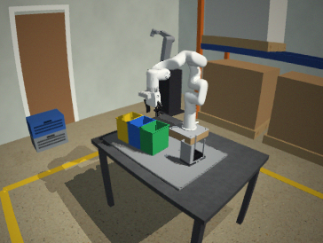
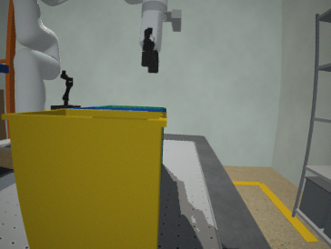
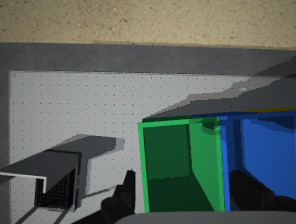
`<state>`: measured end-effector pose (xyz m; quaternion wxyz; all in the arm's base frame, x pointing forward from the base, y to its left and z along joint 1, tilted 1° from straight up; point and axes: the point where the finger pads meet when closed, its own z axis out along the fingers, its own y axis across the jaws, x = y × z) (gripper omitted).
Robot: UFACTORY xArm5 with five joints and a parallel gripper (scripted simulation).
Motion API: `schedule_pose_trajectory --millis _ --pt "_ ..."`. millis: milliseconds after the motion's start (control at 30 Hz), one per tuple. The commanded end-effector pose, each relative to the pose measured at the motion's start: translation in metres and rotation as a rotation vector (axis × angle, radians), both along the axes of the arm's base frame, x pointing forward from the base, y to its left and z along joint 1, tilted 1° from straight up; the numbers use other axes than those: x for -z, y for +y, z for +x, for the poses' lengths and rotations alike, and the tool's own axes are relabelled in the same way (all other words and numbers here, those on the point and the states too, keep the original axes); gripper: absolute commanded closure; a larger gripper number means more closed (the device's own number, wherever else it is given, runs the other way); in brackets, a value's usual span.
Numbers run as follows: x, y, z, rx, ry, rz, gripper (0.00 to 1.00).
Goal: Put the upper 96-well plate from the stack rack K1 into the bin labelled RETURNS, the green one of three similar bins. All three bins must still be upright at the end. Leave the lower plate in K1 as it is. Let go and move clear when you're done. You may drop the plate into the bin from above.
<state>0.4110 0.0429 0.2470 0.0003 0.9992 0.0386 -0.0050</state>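
Three bins stand in a row on the table: yellow [image 1: 125, 125], blue [image 1: 138, 130] and green [image 1: 154, 137]. My gripper [image 1: 153, 105] hangs open and empty well above them. In the wrist view its fingers straddle the green bin [image 3: 180, 167], whose visible inside shows only green walls and floor. The stack rack K1 [image 1: 192, 148] stands right of the bins; it also shows in the wrist view [image 3: 50, 177]. I cannot make out the plates in it. In the exterior view the yellow bin [image 2: 86, 177] hides the others, and the gripper [image 2: 149, 64] is high above.
The arm's base [image 1: 190, 117] stands behind the rack. A second grey arm [image 1: 166, 42] is at the back. Cardboard boxes [image 1: 240, 93] are at right, a blue crate [image 1: 46, 129] is on the floor at left, and a metal shelf [image 2: 318, 136] stands beside the table.
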Motion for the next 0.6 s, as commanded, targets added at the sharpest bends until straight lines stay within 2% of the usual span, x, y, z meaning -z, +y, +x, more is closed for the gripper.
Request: schedule_pose_trajectory --millis 0,567 --pt "0.001 0.015 -0.009 0.092 -0.019 0.002 0.0" --pt "0.01 0.081 -0.044 0.092 -0.02 0.005 0.0"
